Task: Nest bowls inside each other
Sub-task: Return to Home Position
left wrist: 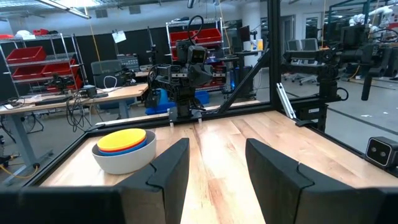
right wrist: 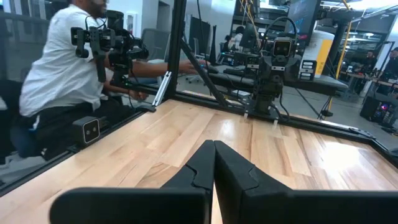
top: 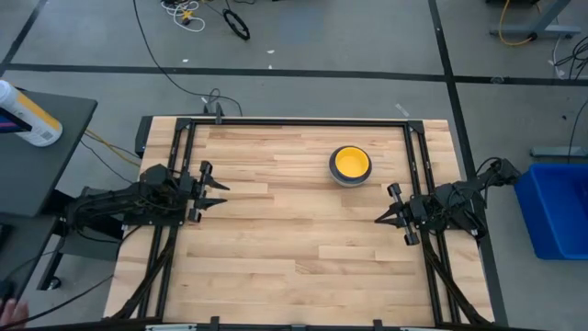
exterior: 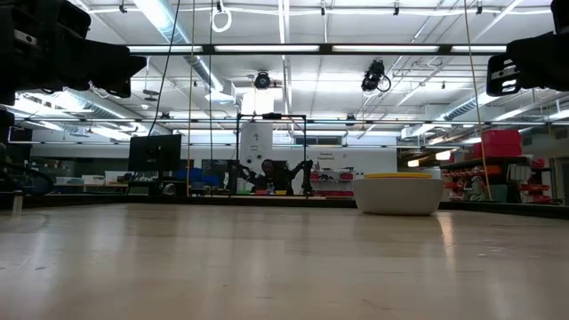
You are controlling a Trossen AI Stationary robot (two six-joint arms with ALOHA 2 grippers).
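One stack of nested bowls (top: 350,165) rests by its base on the wooden table, right of centre and toward the far edge. A yellow bowl is innermost. In the left wrist view the stack (left wrist: 124,149) has a pale grey outer bowl with blue and red rims under the yellow one. In the low view the stack (exterior: 398,194) stands upright. My left gripper (top: 220,193) hovers open at the table's left side, fingers level and pointing across the table, nothing between them (left wrist: 216,155). My right gripper (top: 378,220) hovers shut at the right side, near of the stack, also empty (right wrist: 214,149).
A black frame rail (top: 303,121) runs around the table top. A blue bin (top: 556,207) stands off the right edge. A white and yellow bottle (top: 28,115) lies on a dark side table at far left. A person (right wrist: 59,74) sits beyond the table's edge.
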